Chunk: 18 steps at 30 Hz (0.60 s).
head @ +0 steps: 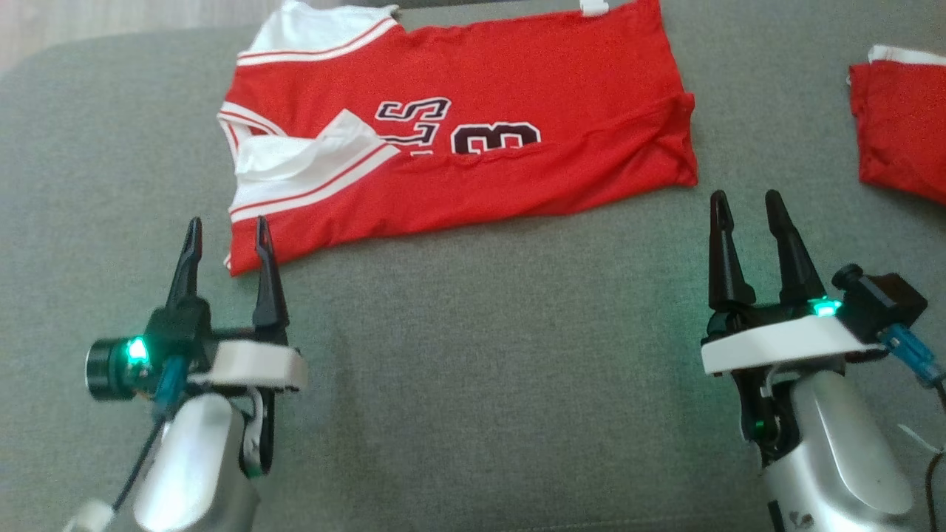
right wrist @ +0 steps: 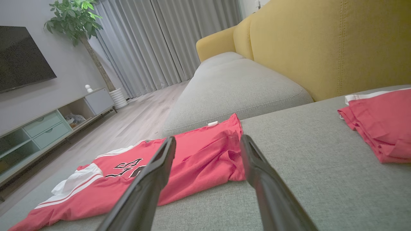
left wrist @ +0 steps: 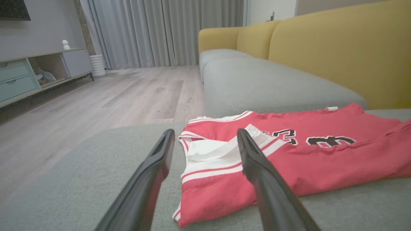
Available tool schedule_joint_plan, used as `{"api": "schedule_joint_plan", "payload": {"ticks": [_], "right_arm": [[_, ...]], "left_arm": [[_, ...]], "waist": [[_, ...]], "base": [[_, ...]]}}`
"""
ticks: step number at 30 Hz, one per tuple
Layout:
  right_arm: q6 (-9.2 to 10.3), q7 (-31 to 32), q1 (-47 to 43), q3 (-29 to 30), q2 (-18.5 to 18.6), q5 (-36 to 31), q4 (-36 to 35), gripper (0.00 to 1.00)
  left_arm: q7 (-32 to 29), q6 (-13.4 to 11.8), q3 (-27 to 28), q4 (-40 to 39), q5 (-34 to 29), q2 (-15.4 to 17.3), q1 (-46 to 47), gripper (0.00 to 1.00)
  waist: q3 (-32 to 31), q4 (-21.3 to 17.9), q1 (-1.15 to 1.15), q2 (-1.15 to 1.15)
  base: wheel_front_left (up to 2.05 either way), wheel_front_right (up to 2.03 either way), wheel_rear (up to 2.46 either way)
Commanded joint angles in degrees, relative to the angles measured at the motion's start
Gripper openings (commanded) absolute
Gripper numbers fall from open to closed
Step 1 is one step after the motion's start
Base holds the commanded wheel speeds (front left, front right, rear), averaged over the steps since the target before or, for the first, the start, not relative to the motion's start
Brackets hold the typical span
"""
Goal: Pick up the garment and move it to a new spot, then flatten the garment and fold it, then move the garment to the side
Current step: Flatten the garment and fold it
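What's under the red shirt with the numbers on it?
The red jersey lies on the grey sofa cushion, which shows beside it. Anything beneath the cloth itself is hidden.

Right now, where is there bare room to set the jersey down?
Bare cushion lies between the left gripper and right gripper, in front of the jersey, and between jersey and the second red garment. Crowded along the far edge.

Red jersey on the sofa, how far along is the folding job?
Done: the jersey lies spread on the grey cushion, its near long edge folded over the lettering. In hand: nothing; the left tool and right tool are open by its near corners. Left: further folds, then moving it aside, perhaps by the other red garment.
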State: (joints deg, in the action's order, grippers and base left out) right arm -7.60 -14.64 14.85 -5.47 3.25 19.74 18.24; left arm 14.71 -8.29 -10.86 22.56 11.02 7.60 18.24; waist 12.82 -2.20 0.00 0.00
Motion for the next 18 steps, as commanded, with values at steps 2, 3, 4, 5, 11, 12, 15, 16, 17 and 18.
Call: {"api": "schedule_joint_plan", "payload": {"ticks": [2, 3, 4, 5, 11, 12, 15, 16, 17, 18], "right_arm": [[0.11, -0.36, 2.29, -1.67, -0.36, -0.45, -2.43, 1.0], [0.11, -0.36, 2.41, -1.79, -0.36, -0.55, -2.7, 1.0], [0.11, -0.36, 2.55, -1.95, -0.36, -0.62, -2.95, 1.0], [0.11, -0.36, 2.69, -2.09, -0.36, -0.65, -3.17, 1.0], [0.11, -0.36, 3.39, -2.12, -0.36, -0.63, -4.25, 1.0], [0.11, -0.36, 3.45, -2.12, -0.36, -0.64, -4.32, 1.0], [0.11, -0.36, 3.65, -2.15, -0.36, -0.46, -4.58, 1.0], [0.11, -0.36, 3.67, -2.1, -0.36, -0.37, -4.66, 1.0], [0.11, -0.36, 3.71, -2.05, -0.36, -0.25, -4.74, 1.0], [0.11, -0.36, 3.76, -2.0, -0.37, -0.15, -4.79, 1.0]], "left_arm": [[-0.72, 0.46, 2.0, 1.89, -0.62, 1.44, 4.07, 1.0], [-1.76, 0.34, 1.87, 4.02, -0.92, 1.84, 5.19, 1.0], [-3.05, 0.3, 1.58, 6.13, -1.35, 2.32, 6.32, 1.0], [-4.12, 0.46, 1.44, 7.98, -1.45, 2.66, 7.47, 1.0], [-6.57, -0.09, 2.27, 16.44, -1.08, 4.08, 13.43, 1.0], [-6.99, -0.09, 2.28, 17.78, -1.04, 4.3, 14.14, 1.0], [-9.18, 0.2, 2.17, 21.81, -0.7, 4.63, 15.66, 1.0], [-9.98, 0.35, 2.05, 22.9, -0.56, 4.57, 16.0, 1.0], [-10.97, 0.83, 1.65, 23.97, -0.56, 4.53, 16.24, 1.0], [-11.72, 1.32, 1.35, 24.81, -0.45, 4.44, 16.47, 1.0]], "waist": [[1.55, -0.52, 0.0, 0.0], [2.14, -0.67, 0.0, 0.0], [2.77, -0.87, 0.0, 0.0], [3.43, -1.07, 0.0, 0.0], [6.83, -1.95, 0.0, 0.0], [7.19, -2.07, 0.0, 0.0], [7.96, -2.41, 0.0, 0.0], [8.05, -2.46, 0.0, 0.0], [8.12, -2.52, 0.0, 0.0], [8.18, -2.55, 0.0, 0.0]], "base": [[0.0, 0.0, 0.0], [0.0, 0.0, 0.0], [0.0, 0.0, 0.0], [0.0, 0.0, 0.0], [0.0, 0.0, 0.0], [0.0, 0.0, 0.0], [0.0, 0.0, 0.0], [0.0, 0.0, 0.0], [0.0, 0.0, 0.0], [0.0, 0.0, 0.0]]}}
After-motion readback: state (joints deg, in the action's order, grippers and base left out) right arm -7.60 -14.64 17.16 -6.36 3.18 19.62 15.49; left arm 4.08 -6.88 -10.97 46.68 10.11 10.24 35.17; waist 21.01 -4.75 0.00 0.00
